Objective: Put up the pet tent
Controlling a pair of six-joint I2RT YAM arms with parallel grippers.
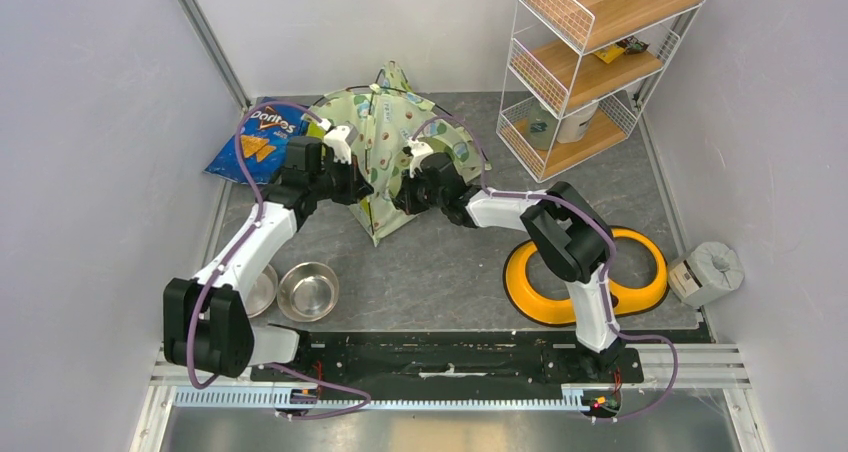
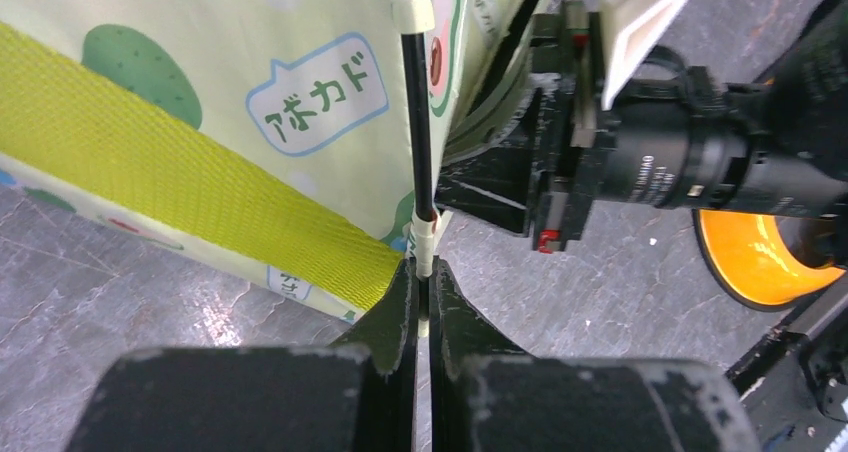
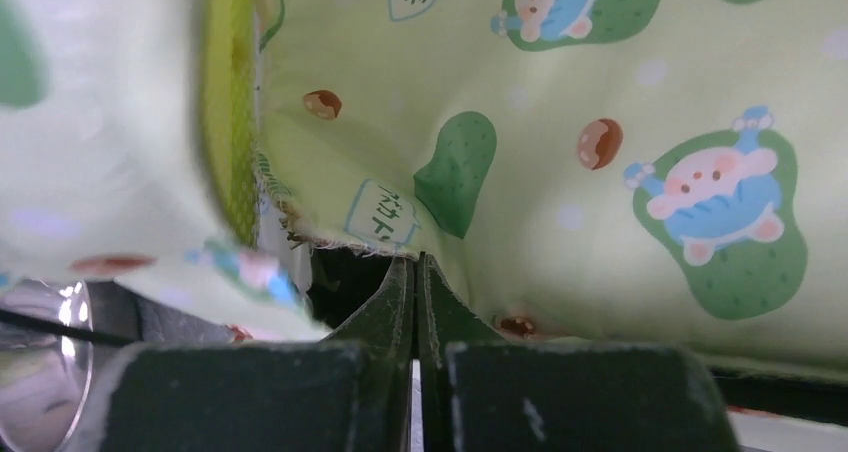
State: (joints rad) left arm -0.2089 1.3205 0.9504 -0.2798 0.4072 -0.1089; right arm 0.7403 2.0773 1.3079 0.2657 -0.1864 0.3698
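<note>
The pet tent [image 1: 385, 137], pale green with an avocado print, stands partly raised at the back middle of the table, its front corner drooping toward the arms. My left gripper [image 1: 362, 185] is at that corner's left side. In the left wrist view it [image 2: 422, 269] is shut on the white tip of a thin black pole [image 2: 418, 122] that runs up the tent's edge beside a lime-green strip [image 2: 200, 182]. My right gripper [image 1: 402, 197] is at the corner's right side. In the right wrist view it [image 3: 415, 262] is shut on the hem of the tent fabric [image 3: 600, 172].
A blue Doritos bag [image 1: 255, 142] lies left of the tent. Two steel bowls [image 1: 307, 290] sit near the left arm's base. A yellow ring-shaped dish [image 1: 640, 272] lies at the right. A white wire shelf [image 1: 590, 62] stands at the back right, and a white roll [image 1: 710, 270] at the right wall.
</note>
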